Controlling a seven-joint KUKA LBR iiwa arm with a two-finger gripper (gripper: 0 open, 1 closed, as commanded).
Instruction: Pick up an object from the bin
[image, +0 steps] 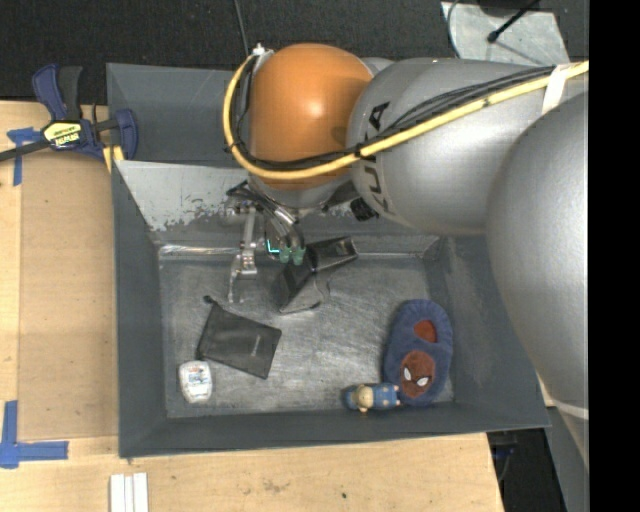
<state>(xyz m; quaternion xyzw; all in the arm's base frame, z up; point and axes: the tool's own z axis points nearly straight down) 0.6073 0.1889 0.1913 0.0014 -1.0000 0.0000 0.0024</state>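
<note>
My gripper (266, 284) hangs below the orange wrist cover at the back middle of the bin. Its fingers stand apart and open, a silver one (241, 268) on the left and a dark one (291, 283) on the right, with bare bin floor between them. A flat black square pouch (239, 342) lies just in front of the fingers, slightly left, apart from them. A dark flat piece (332, 251) shows beside the right finger; I cannot tell whether it is loose or part of the gripper.
A small white round container (196, 381) lies in the front left corner. A blue slipper with a red spider face (419, 352) lies at the front right, and a small blue and yellow figure (364, 398) rests against it. The big arm covers the right rear.
</note>
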